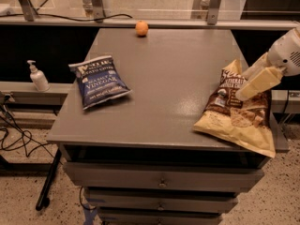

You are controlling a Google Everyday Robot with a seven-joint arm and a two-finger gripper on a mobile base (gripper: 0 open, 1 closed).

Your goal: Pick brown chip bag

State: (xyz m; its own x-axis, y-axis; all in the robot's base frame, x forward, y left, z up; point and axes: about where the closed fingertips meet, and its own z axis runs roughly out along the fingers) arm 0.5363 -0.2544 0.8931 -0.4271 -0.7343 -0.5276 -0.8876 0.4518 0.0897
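While my gripper (241,87) hangs over the right edge of the grey surface (173,78), its two pale fingers (260,83) stand apart with a dark gap between them, and they clamp nothing. They point down and to the left from my white wrist, which comes in from the right side of the view. The lower finger crosses the upper right part of the brown chip bag (229,123); whether it touches the bag I cannot tell. The bag lies at the front right corner of the surface, its dark brown lettered top toward the back. Its pale tan bottom sits toward the front, where one corner juts out past the edge. Well apart from it, on the left half of the surface, a navy-blue chip bag (99,81) lies face up, reading "Vinegar". A small orange (141,28) sits at the far edge, near the middle. Under the surface, a stack of grey drawers (161,177) faces the camera. To the left, on a lower ledge, a white pump bottle (37,76) stands upright, and dark cables (14,135) trail over the speckled floor below it.
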